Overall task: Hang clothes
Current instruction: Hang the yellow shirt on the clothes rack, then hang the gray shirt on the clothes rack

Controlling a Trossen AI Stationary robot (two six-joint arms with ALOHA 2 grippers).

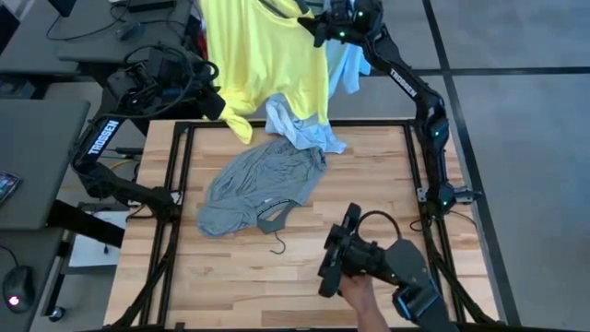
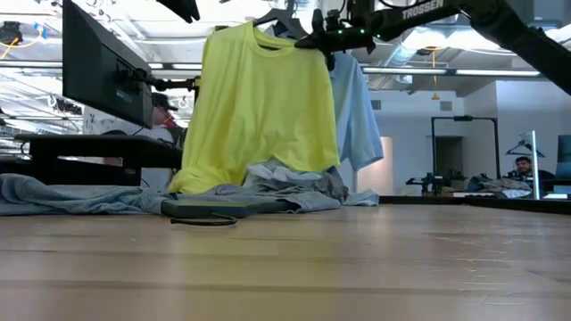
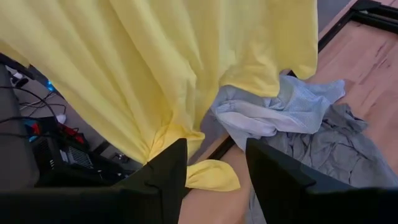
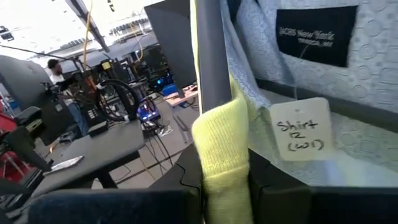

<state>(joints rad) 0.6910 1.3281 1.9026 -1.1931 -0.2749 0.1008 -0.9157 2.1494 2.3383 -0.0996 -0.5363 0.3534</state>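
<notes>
Right tool [image 4: 225, 177] clamped on the ribbed neck edge of the yellow T-shirt [image 1: 263, 55], up high past the far edge of the bench [image 1: 387, 184]. Pinch is clear in the right wrist view: yellow fabric squeezed between both fingers, with the pale blue collared shirt [image 4: 311, 74] and its handwritten paper tag [image 4: 300, 135] right behind.

Yellow T-shirt hangs spread out from that grip in the low view, hem draping down to the far bench edge. Blue shirt hangs just beside it, partly behind it, with a crumpled part lying on the far side of the bench, touching the yellow hem.

Left tool [image 3: 214, 180] fingers apart, holding nothing, near the bunched lower corner of the yellow T-shirt at the far left corner of the bench.

Grey T-shirt [image 1: 258, 189] lies flat mid-bench, a black hanger hook [image 1: 277, 244] poking out at its near edge.

A person's hand [image 1: 359, 295] at the near bench edge, on a black device.
</notes>
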